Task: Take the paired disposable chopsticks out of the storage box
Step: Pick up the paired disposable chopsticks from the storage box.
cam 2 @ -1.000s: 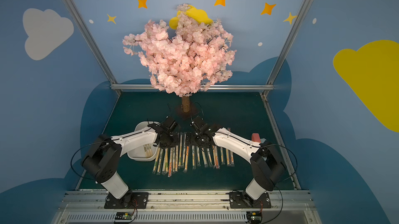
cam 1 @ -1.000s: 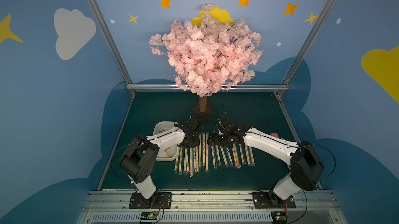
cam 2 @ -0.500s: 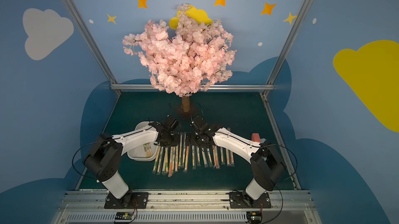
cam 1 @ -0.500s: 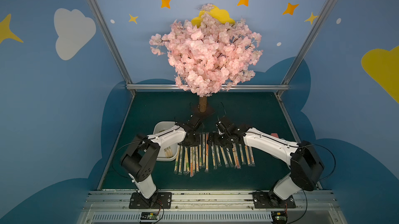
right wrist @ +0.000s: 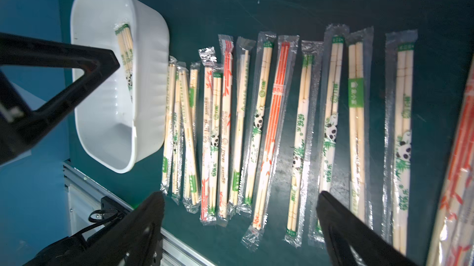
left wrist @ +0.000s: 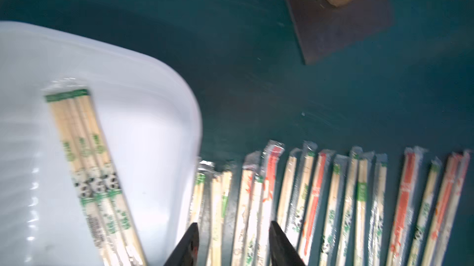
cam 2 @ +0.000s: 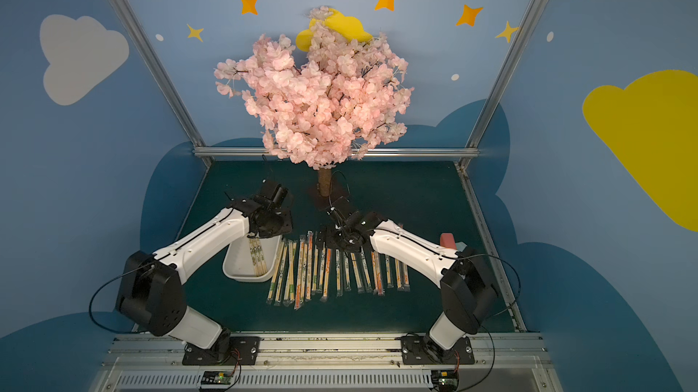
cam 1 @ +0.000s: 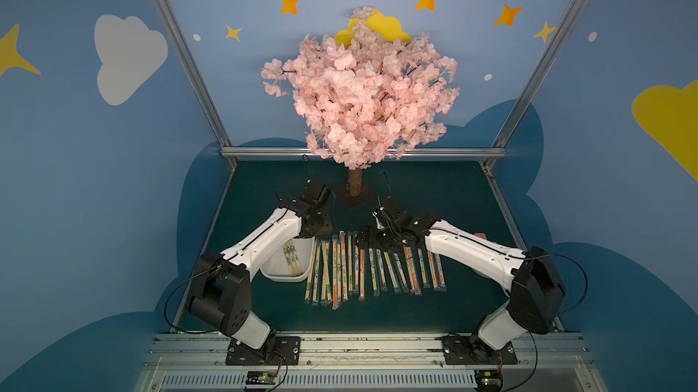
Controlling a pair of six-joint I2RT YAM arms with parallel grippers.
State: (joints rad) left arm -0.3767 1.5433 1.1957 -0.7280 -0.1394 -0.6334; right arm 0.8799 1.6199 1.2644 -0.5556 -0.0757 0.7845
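Left wrist view: the left gripper point(left wrist: 233, 226) is partly open, its two fingers apart with nothing held between them. It is over the ends of the paired disposable chopsticks point(left wrist: 333, 200), which lie in a row on the green table point(left wrist: 256, 85). The storage box point(left wrist: 159, 93) is just beside this gripper, on the side away from the right arm, and a few sleeved pairs point(left wrist: 88, 154) lie inside it. In the right wrist view the right gripper point(right wrist: 241, 195) is wide open and empty over the row, with the box point(right wrist: 151, 72) beyond the row's end.
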